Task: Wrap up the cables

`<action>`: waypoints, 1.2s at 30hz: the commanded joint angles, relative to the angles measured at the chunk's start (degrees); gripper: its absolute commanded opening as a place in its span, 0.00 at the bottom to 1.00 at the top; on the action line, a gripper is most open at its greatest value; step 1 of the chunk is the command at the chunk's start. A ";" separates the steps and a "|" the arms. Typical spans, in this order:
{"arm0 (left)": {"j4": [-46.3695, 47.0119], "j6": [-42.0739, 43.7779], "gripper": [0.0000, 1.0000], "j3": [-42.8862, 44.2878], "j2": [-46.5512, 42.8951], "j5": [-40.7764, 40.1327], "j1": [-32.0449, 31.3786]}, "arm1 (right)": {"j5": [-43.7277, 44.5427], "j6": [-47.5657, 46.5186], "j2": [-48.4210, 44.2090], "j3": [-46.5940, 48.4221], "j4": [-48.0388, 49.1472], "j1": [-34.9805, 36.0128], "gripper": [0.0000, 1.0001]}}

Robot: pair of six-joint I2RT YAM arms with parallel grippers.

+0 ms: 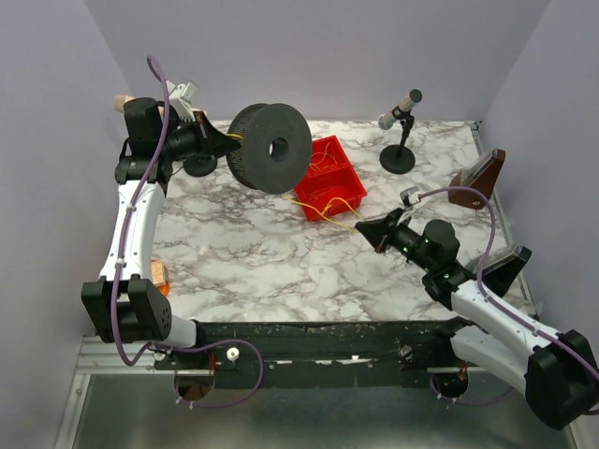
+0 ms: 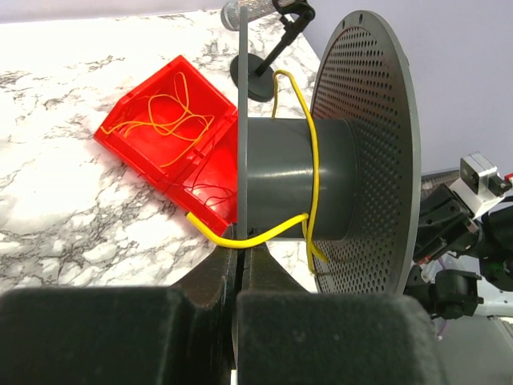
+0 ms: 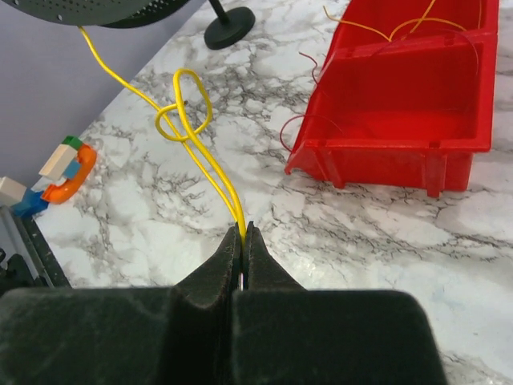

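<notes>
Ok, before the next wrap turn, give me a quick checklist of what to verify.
1. Grip of left claw on the spool: ok, shut on its thin flange.
2. Grip of right claw on the yellow cable: ok.
3. Cable laid round the hub: ok.
4. Run free of tangles: not ok, a knotted loop sits ahead of the right claw.
5. Run clear of the red bin: ok, passes beside it.
6. Tension: cannot tell.

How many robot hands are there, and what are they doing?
2. The left gripper is at the far left of the table, pinching the grey spool by its rim. The right gripper is near the red bin, pinching the yellow cable.
</notes>
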 commanded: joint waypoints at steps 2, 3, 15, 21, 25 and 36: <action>1.98 0.84 0.00 1.78 -2.46 0.46 0.45 | 2.40 -0.25 -0.81 1.22 -6.10 -1.87 0.01; 1.89 0.58 0.00 1.70 -2.63 0.81 0.36 | 2.84 -0.08 -0.89 1.31 -6.10 -2.22 0.01; 0.31 1.10 0.00 0.91 -3.87 2.49 0.45 | 3.90 0.63 0.34 3.15 -7.68 -8.55 0.01; -0.66 1.37 0.00 -0.23 -4.21 3.89 0.45 | 4.68 -0.51 -0.01 5.44 -9.00 -9.95 0.01; -1.62 1.98 0.00 0.29 -4.39 4.51 0.45 | 4.25 -0.78 1.04 6.58 -10.93 -15.57 0.01; -11.88 10.40 0.00 0.29 -4.57 8.81 -1.04 | 4.42 -2.53 6.83 14.66 -9.44 -22.08 0.01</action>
